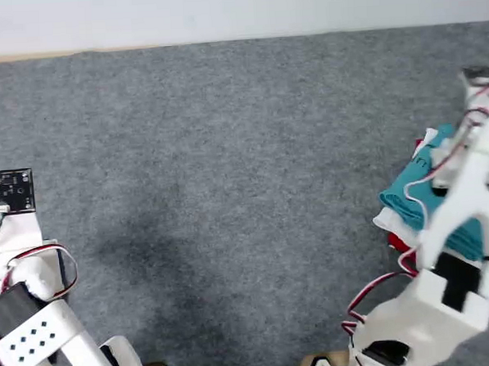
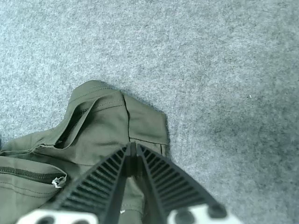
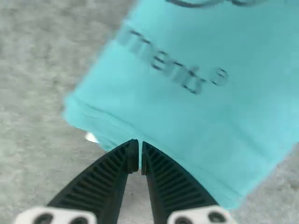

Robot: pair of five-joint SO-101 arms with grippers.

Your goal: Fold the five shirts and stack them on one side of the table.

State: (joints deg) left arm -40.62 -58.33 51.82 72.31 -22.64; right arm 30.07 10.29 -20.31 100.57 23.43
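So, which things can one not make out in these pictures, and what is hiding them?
High view: the right arm covers part of the stack, so the shirts under the teal shirt cannot be counted.
Left wrist view: the olive shirt is cut off by the edge and partly under the left hand.
Right wrist view: part of the print on the teal shirt is cut off by the edge.

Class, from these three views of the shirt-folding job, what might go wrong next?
1. The right pincer sits shut at the edge of the folded teal cloth shirt topping the stack; a careless move may drag it off the white folded shirt below.
2. The crumpled olive-green cloth shirt lies bunched under the shut left pincer; pinching there may lift a lump that folds badly.
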